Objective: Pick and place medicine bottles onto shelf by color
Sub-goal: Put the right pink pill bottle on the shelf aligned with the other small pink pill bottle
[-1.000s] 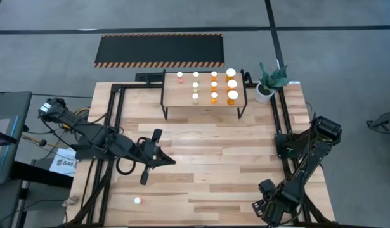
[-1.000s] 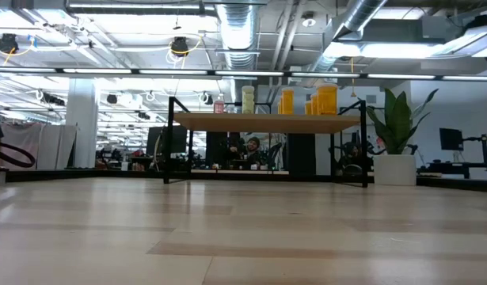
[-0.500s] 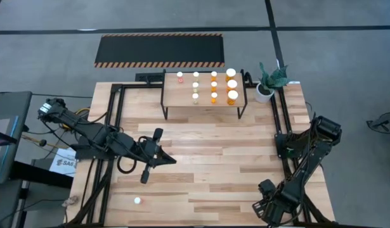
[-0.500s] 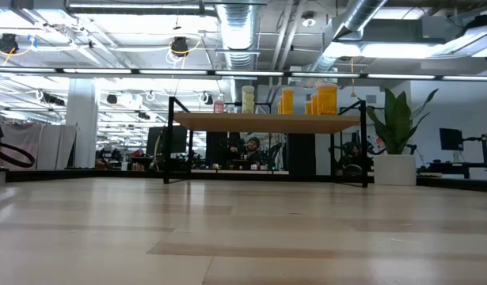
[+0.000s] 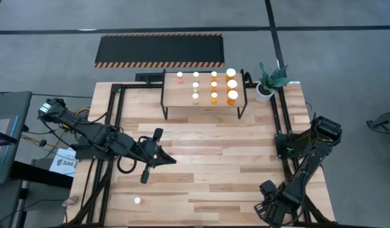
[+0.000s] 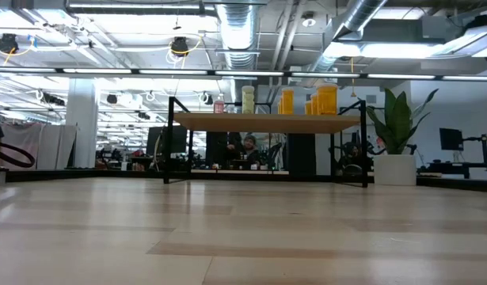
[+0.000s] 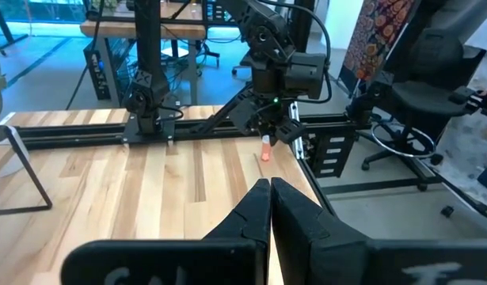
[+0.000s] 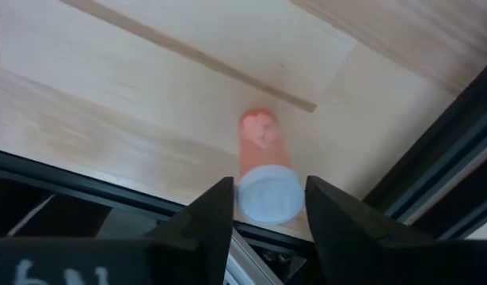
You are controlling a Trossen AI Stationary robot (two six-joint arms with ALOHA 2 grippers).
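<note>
The light-wood shelf (image 5: 204,106) stands at the table's far side, and also shows in the low view (image 6: 263,123). Rows of bottles stand on it: a red-pink one (image 5: 180,78), yellow-green ones (image 5: 196,85), orange ones (image 5: 214,86) and larger orange ones (image 5: 232,85). A red-pink bottle (image 8: 263,162) with a white cap stands on the table by the near right corner. My right gripper (image 8: 268,207) is open above it, one finger on each side of the cap. It also shows in the left wrist view (image 7: 276,127). A white-capped bottle (image 5: 137,201) stands near the front left. My left gripper (image 7: 269,207) is shut and empty over the table's left middle (image 5: 169,160).
A white pot with a green plant (image 5: 269,82) stands right of the shelf. A black mat with striped edges (image 5: 160,50) lies on the floor beyond the table. Black frame rails (image 8: 433,158) run close beside the red-pink bottle. A person (image 6: 249,146) shows far behind the shelf.
My right gripper has shifted a little over the red-pink bottle at the near right corner. The bottle's white cap was hidden by the gripper in the high view a second ago and still is. My left arm has kept still.
</note>
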